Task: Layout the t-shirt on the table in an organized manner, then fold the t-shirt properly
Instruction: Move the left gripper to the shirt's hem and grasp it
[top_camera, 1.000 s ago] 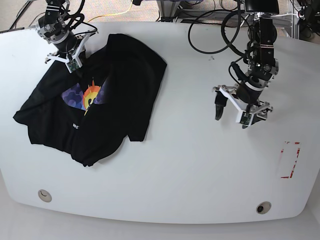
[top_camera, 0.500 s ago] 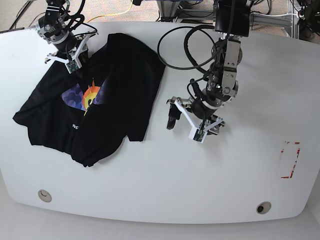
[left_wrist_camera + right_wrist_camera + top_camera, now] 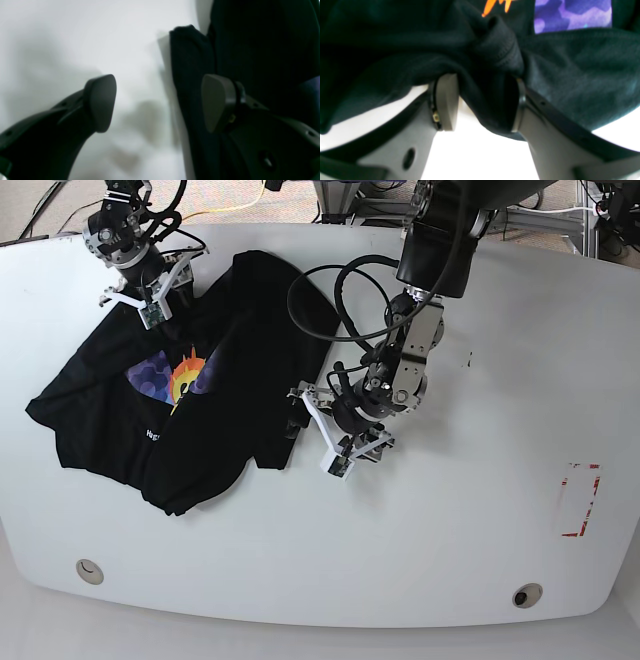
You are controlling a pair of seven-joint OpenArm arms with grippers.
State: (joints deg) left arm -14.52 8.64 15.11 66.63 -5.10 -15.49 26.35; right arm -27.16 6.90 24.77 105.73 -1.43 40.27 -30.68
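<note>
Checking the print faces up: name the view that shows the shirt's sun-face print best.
The base view: part of the sun-face print shows on the t-shirt. The right wrist view catches only orange tips and a purple patch. The left wrist view shows mostly plain black cloth.

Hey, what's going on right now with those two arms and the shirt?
Right gripper part open around bunched t-shirt cloth. Left gripper open at the shirt's edge, gripping nothing. Shirt crumpled, not yet laid flat. Nothing in the way.
</note>
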